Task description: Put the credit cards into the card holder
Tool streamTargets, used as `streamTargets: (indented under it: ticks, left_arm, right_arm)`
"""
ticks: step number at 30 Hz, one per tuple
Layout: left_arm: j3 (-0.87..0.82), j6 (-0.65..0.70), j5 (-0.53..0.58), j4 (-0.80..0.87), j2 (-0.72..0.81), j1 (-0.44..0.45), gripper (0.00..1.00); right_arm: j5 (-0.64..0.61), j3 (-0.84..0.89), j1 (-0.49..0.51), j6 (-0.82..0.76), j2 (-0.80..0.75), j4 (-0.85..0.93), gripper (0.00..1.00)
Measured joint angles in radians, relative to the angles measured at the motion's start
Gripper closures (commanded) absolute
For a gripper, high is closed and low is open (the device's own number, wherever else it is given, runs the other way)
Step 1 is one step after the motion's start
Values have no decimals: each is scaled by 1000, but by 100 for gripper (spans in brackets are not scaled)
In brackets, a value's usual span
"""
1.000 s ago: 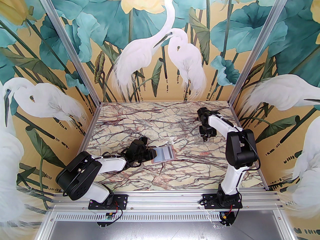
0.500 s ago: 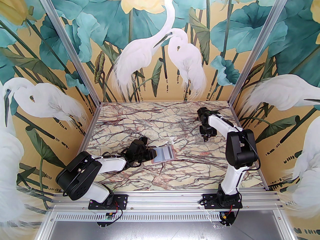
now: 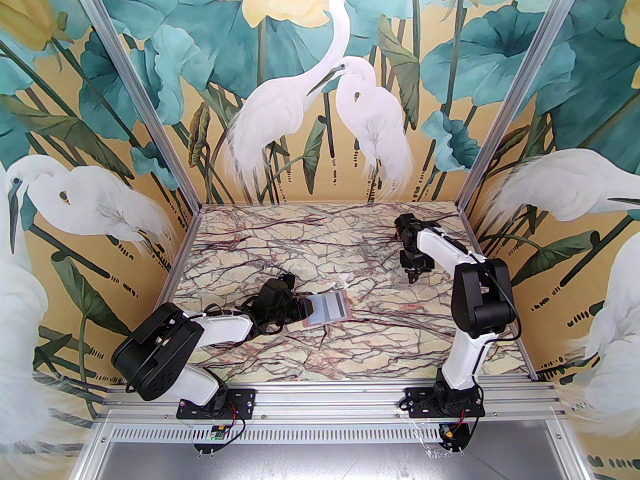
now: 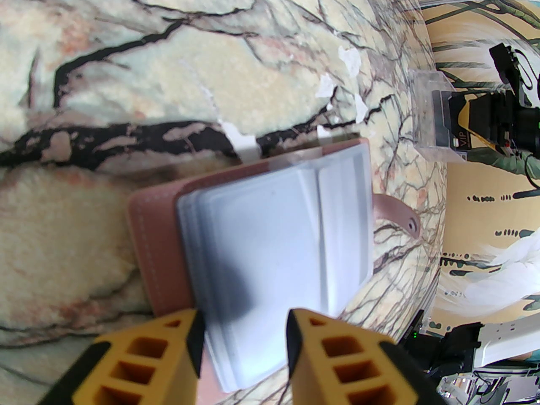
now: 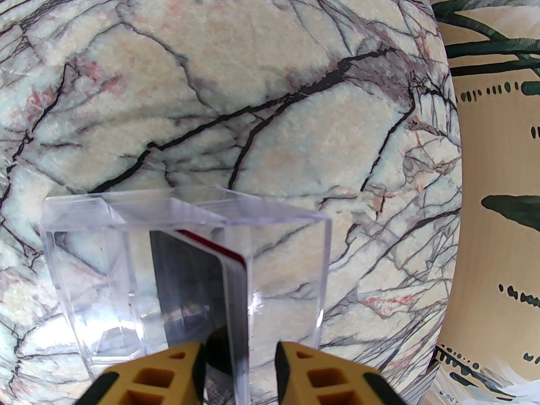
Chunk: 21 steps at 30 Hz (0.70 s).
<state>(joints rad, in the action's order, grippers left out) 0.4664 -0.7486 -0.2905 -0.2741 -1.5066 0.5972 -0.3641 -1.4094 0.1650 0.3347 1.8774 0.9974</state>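
L gripper (image 4: 244, 317) is sitting low at the near edge of the card holder (image 4: 156, 243). The holder is lying open and flat on the marble table (image 3: 280, 248), approx mid-table, w/ pink cover down and grey-blue sleeves (image 4: 274, 234) facing up. A tab (image 4: 400, 220) w/ a snap is sticking out from one edge. The L jaws are standing partway apart w/ the edge of the sleeve stack between them; can't tell if they're pinching it or just straddling it. R gripper (image 5: 239, 348) is hovering over the table's far right, right at a clear box (image 5: 287, 268). The credit cards (image 5: 194, 285) are standing on edge inside it as a stack, dark face w/ a red rim. The R jaws are flanking that stack but not clamping it, a gap is showing between the cards and one finger
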Motion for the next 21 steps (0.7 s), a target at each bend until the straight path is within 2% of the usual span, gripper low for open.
streamTargets:
  ticks: [21]
  left_arm:
    - [0, 0, 0, 0, 0, 0, 59]
  right_arm:
    - [-7, 0, 0, 0, -14, 22, 80]
